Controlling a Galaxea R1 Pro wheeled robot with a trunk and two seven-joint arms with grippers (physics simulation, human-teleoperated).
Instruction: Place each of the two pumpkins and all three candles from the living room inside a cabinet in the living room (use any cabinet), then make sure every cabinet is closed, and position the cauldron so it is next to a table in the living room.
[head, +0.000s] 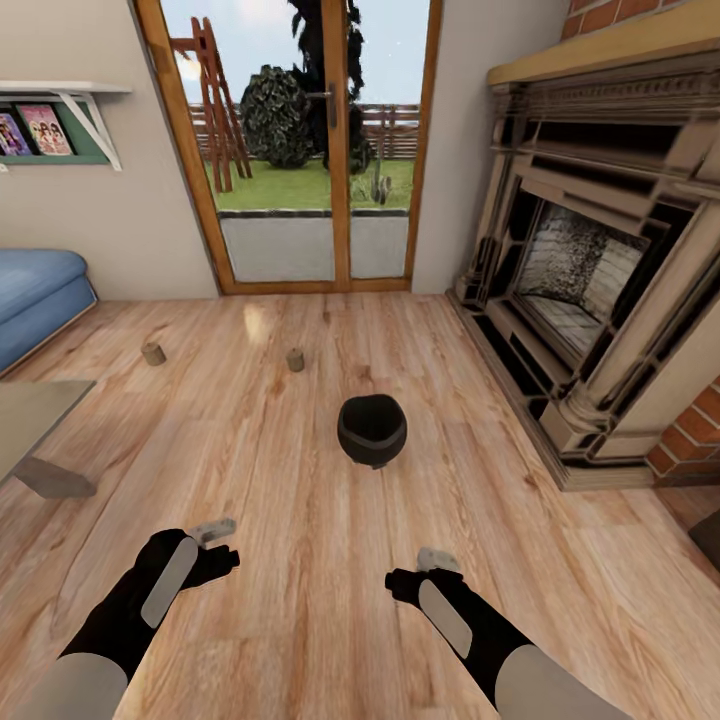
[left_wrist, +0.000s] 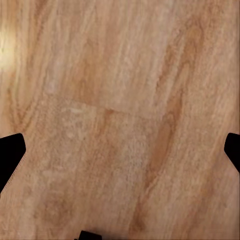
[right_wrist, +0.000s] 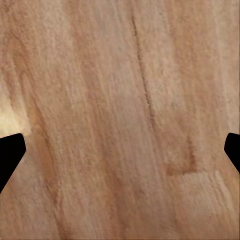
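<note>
Black cauldron (head: 372, 430) set on the wooden floor (head: 300, 600) before the fireplace (head: 590, 270), two candles (head: 153, 353) (head: 295, 360) stood beyond it — both grippers' fingers (left_wrist: 10, 157) (right_wrist: 10, 155) spread, nothing held.

Both arms are seen in the head view, extended forward and low from the bottom edge, angled inward and well apart. Each forearm is pale grey near the body, then black toward the wrist, with a grey panel set along its upper side. The left gripper (head: 215, 545) is angled inward; the right gripper (head: 425, 570) is angled inward too. Light grey pieces are seen at the end of each arm. In the left wrist view, dark fingertips (left_wrist: 10, 155) are found at opposite edges, so the jaws are held wide apart. The right fingertips (right_wrist: 10, 152) are likewise spread. Nothing appears to be gripped, though the head view is too coarse to confirm this.
</note>
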